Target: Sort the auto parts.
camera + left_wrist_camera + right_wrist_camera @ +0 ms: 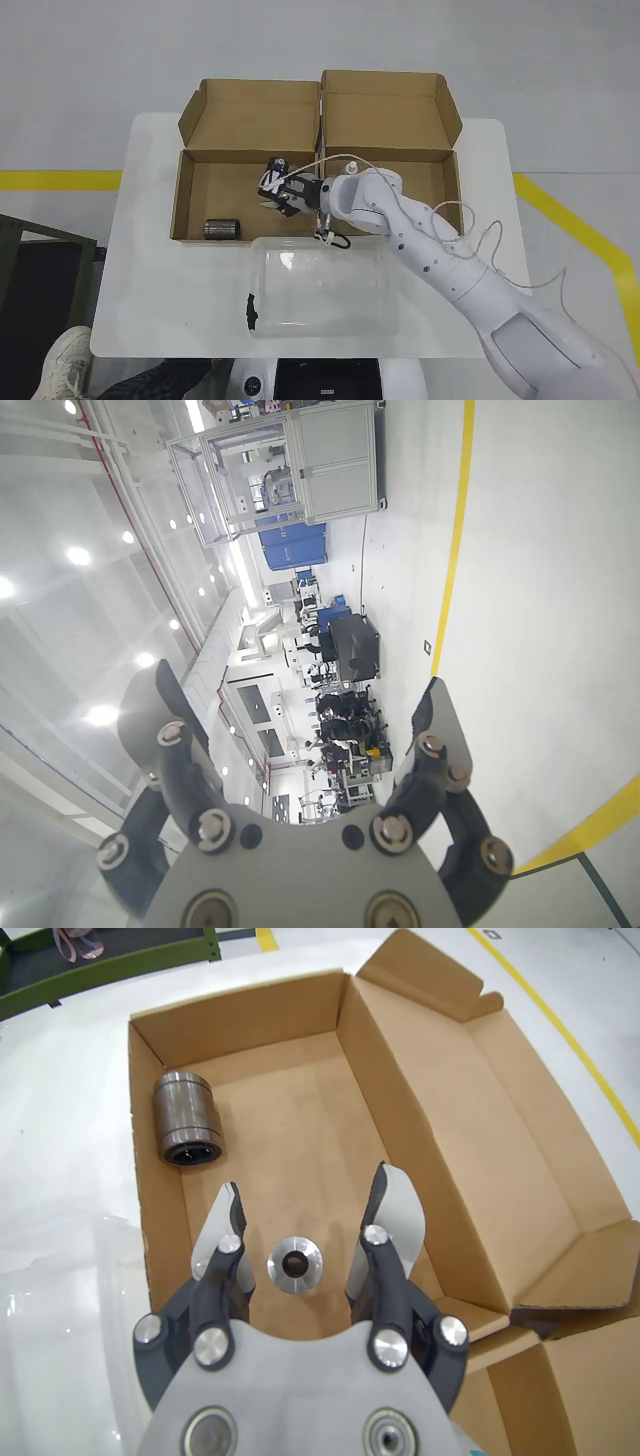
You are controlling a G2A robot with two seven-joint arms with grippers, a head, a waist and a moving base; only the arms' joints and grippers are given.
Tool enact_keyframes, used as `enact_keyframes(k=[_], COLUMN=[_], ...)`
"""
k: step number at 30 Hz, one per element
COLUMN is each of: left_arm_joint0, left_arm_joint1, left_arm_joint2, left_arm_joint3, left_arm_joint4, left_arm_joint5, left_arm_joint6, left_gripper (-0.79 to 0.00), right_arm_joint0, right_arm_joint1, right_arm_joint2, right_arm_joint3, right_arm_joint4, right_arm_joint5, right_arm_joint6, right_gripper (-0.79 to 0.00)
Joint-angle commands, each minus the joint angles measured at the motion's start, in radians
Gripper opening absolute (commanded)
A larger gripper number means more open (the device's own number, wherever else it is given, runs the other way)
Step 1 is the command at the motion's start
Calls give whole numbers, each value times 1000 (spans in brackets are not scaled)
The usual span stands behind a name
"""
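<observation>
My right gripper [307, 1180] hangs open over the left cardboard box [310, 1093], near its right end. Between the fingers, touched by neither, a small silver bushing [295, 1265] with a centre hole shows end-on above the box floor. A steel cylindrical bearing [187, 1120] lies on its side in the box's left front corner [222, 229]. In the top view the right gripper [275, 185] is over the right part of the left box [250, 200]. My left gripper [300, 680] is open with nothing in it, pointed at the room.
A second open cardboard box [440, 185] adjoins the first on its right, under my right arm. A clear plastic bin [320, 285] stands at the table's front edge, with a small black piece [251, 310] at its left side. Bare white table [145, 280] lies left.
</observation>
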Motion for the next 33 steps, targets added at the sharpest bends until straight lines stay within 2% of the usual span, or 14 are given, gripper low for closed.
enact_keyframes(k=[1,4,9,13,16,25,33], left_arm_joint0=[0,0,0,0,0,0,0], left_arm_joint1=[0,0,0,0,0,0,0], left_arm_joint2=[0,0,0,0,0,0,0], left_arm_joint3=[0,0,0,0,0,0,0], left_arm_joint4=[0,0,0,0,0,0,0], left_arm_joint5=[0,0,0,0,0,0,0], left_arm_joint6=[0,0,0,0,0,0,0], left_gripper=[0,0,0,0,0,0,0], right_arm_joint0=[-31,-99,-221,-329,-408,-640,-785], right_arm_joint1=[15,43,90,122,144,196,220], right_arm_joint2=[33,99,219,317,397,652,802], right_arm_joint3=[-58,-154,-319,-438,-507,-669,-708], right_arm_joint4=[-10,-13,-49,-95,-110,-130,-168], right_arm_joint5=[-12,-49,-103,-131,-141,-201,-235], right_arm_joint6=[1,-1,-4,-16,-29,-115,-237], right_gripper=[-283,-283,-219,-68,0,0,0])
